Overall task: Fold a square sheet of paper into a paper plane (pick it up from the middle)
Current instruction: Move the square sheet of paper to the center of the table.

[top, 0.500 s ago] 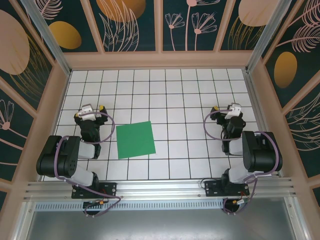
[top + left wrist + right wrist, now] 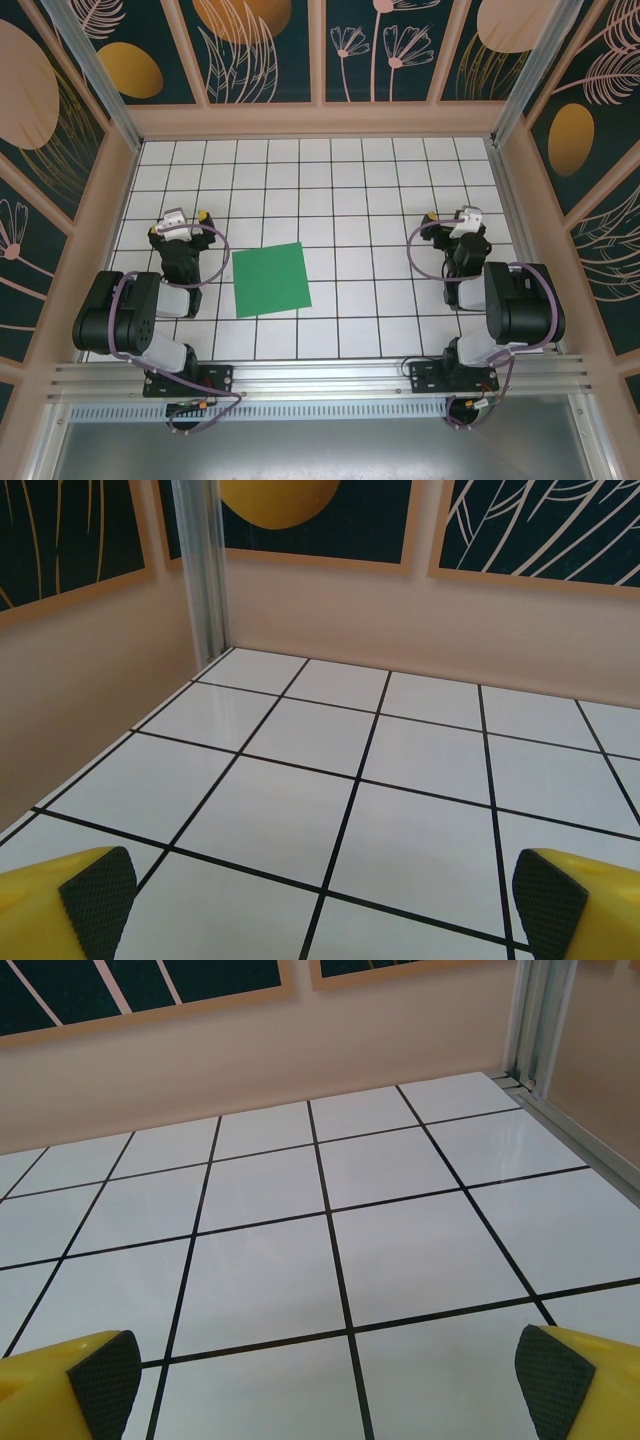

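Observation:
The square sheet of paper (image 2: 270,280) lies flat and unfolded on the white grid table, bright green, left of centre. My left gripper (image 2: 180,217) stands just left of it, apart from it, open and holding nothing. Its yellow fingers with dark pads (image 2: 97,895) sit wide at the bottom corners of the left wrist view, over bare tiles. My right gripper (image 2: 452,218) stands far to the right of the sheet, also open and empty, its pads (image 2: 553,1380) spread wide in the right wrist view.
Low peach walls (image 2: 320,120) ring the gridded table (image 2: 350,190). A metal post (image 2: 205,570) stands in the far left corner, another in the far right corner (image 2: 535,1020). The arm bases (image 2: 180,375) sit on the rail at the near edge.

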`<state>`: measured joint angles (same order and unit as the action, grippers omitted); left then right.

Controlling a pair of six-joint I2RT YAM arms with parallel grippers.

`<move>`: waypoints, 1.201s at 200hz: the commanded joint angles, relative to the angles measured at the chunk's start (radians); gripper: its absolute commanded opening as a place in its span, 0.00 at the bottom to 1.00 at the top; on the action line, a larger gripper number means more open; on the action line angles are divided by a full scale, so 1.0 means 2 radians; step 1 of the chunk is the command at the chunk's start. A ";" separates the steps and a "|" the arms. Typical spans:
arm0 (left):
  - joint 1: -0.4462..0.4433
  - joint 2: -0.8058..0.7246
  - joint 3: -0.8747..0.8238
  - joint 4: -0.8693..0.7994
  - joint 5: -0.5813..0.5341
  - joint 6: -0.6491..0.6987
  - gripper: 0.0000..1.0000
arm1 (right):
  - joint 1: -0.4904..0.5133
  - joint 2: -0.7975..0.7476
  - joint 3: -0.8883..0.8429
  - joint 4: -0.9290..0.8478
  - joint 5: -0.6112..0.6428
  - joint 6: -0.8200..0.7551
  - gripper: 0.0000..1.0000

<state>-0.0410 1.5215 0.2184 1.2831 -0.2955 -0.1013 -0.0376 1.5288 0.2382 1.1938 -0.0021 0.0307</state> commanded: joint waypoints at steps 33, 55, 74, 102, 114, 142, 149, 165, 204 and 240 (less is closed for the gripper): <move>0.003 0.001 -0.004 0.023 0.002 0.000 0.99 | -0.001 0.005 -0.001 0.021 -0.011 -0.007 0.99; 0.003 -0.017 0.003 -0.002 -0.008 -0.003 0.99 | 0.007 -0.017 0.022 -0.033 -0.002 -0.015 0.99; 0.003 -0.064 0.030 -0.090 -0.034 -0.012 0.98 | 0.019 -0.053 0.059 -0.121 0.011 -0.024 0.99; 0.003 -0.127 0.072 -0.207 -0.065 -0.048 0.99 | 0.057 -0.093 0.116 -0.235 0.079 0.012 0.99; 0.003 -0.154 0.094 -0.262 -0.058 -0.067 0.98 | 0.074 -0.099 0.153 -0.306 0.089 0.057 0.99; 0.003 -0.208 0.169 -0.422 -0.056 -0.097 0.98 | 0.122 -0.071 0.266 -0.476 0.087 0.139 0.99; 0.003 -0.221 0.185 -0.454 -0.058 -0.101 0.98 | 0.142 -0.067 0.276 -0.488 0.091 0.140 0.99; 0.003 -0.246 0.215 -0.512 -0.060 -0.108 0.99 | 0.195 -0.053 0.300 -0.516 0.097 0.153 0.99; 0.002 -0.284 0.256 -0.595 -0.037 -0.106 0.98 | 0.316 0.029 0.377 -0.593 0.078 0.182 0.99; 0.003 -0.291 0.252 -0.596 -0.056 -0.117 0.99 | 0.431 0.139 0.466 -0.659 0.128 0.176 0.98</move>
<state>-0.0410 0.9447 0.7139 0.1623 -0.3916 -0.3107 0.7040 1.6943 1.0615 0.0406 0.1757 0.3653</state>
